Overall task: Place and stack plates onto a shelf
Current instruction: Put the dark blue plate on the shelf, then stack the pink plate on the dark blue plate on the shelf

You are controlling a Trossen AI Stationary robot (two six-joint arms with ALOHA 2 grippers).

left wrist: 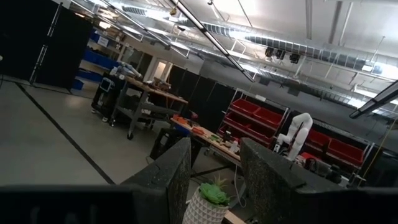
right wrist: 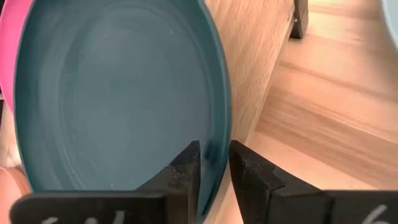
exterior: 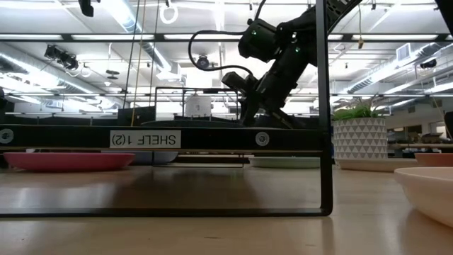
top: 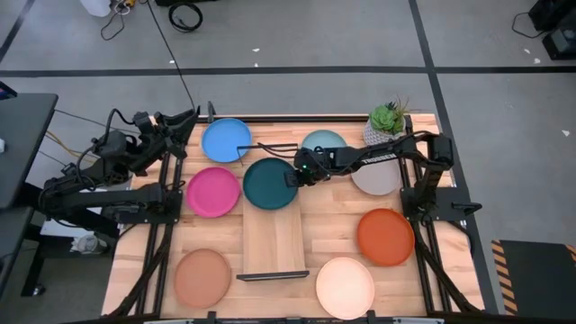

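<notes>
The teal plate [top: 267,184] lies over the far part of the shelf [top: 274,241], a light-wood plank with black wire frames at its ends. My right gripper [top: 293,175] reaches in from the table's right and is opening on the teal plate [right wrist: 112,99]. My left gripper [top: 187,121] is open and touches nothing. It is raised over the far left corner, and its fingers [left wrist: 174,180] point out into the room. The other plates lie flat on the table around the shelf. My right gripper [right wrist: 214,152] is letting go of the teal plate's right-hand rim [right wrist: 219,124], with one finger [right wrist: 185,169] inside the dish and the other [right wrist: 252,177] outside it. It comes from the table's right, slanting down. The plate sits over the plank; whether it rests there does not show.
On the table lie the bright blue plate [top: 226,140], light blue plate [top: 324,142], magenta plate [top: 213,192], grey-beige plate [top: 376,177], orange plate [top: 385,236], terracotta plate [top: 202,277] and cream plate [top: 346,286]. A plant pot [top: 389,121] stands at the far right. The plank's near half is bare.
</notes>
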